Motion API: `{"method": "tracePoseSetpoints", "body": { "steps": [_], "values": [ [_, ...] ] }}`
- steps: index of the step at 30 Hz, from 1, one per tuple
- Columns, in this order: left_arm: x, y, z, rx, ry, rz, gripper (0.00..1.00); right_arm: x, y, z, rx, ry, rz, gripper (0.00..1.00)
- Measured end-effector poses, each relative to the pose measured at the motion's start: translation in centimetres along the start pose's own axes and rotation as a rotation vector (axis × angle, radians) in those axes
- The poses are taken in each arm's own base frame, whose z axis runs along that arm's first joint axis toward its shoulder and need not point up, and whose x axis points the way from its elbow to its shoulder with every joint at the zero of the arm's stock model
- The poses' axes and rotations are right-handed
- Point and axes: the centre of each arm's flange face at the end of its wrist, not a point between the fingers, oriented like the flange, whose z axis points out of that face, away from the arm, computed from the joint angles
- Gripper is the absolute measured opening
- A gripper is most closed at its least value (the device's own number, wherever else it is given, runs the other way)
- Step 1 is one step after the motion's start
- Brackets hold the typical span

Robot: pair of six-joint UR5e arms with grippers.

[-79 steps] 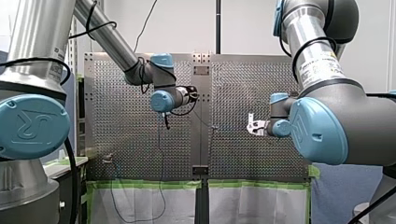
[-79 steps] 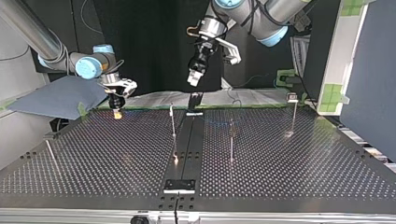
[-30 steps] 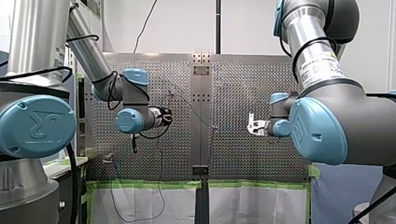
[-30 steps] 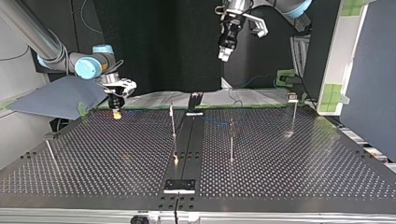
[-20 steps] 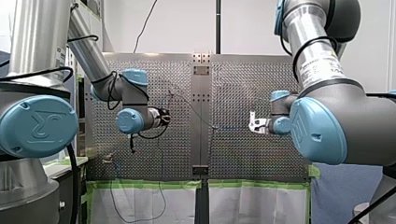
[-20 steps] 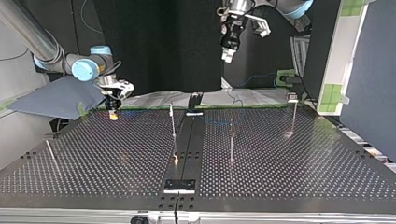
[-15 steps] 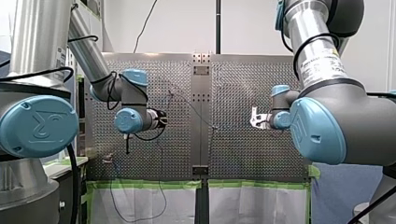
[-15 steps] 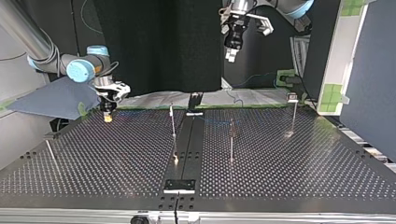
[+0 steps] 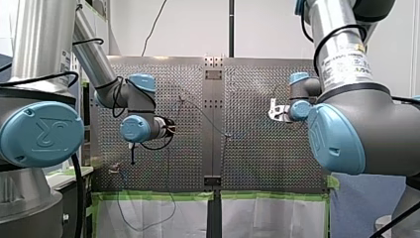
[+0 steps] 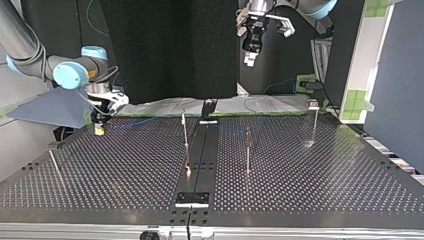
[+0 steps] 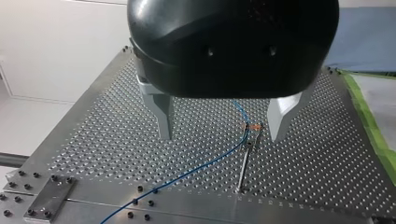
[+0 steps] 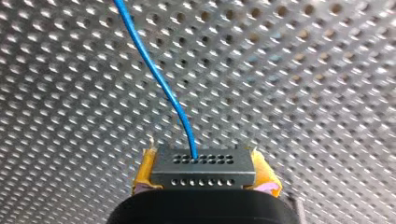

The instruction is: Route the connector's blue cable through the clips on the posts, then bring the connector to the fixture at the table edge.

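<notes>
Shifted since the earlier frames: my right gripper [image 10: 99, 131] now sits further toward the top view's left along the table's far edge, with the connector. My left gripper [image 11: 220, 138] now hangs higher and further toward that view's right, off the middle strip.

Item 1, right gripper: yellow pads [image 12: 144, 171] are closed on the two sides of the connector [image 12: 203, 167], a black block with two rows of small holes. It is held just above the perforated table [image 10: 325, 190], near the far left corner in the top view.

Item 2, blue cable [image 12: 156, 77]: it leaves the connector's upper hole row and runs away over the plate. In the left wrist view it meets the clip [image 11: 252, 129] atop a thin post [image 11: 243, 170].

Item 3, left gripper: metal fingers [image 11: 161, 112] are spread wide with nothing between them, high above that post.

Item 4, black fixture [image 10: 192, 198]: it lies at the near edge, top view centre, well apart from the connector.
</notes>
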Motion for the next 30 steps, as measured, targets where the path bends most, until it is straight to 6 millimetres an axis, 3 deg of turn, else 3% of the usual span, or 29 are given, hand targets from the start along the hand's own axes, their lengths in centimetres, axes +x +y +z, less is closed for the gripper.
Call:
{"method": "tracePoseSetpoints", "body": {
  "steps": [13,22,25,30],
  "values": [
    [0.0,0.3,0.2,-0.008,0.002,0.007,1.00,9.0,2.3,-0.6,-0.083,0.115,-0.012,0.00],
    [0.0,0.4,0.3,-0.009,0.003,0.007,1.00,13.7,4.4,-2.3,-0.110,0.147,-0.031,0.00],
    [0.0,0.5,0.3,-0.011,0.006,0.008,1.00,14.5,5.2,-2.4,-0.109,0.152,-0.037,0.00],
    [0.0,0.6,0.4,-0.014,0.010,0.009,1.00,13.2,6.3,-1.6,-0.108,0.138,-0.041,0.00]
  ]
}}
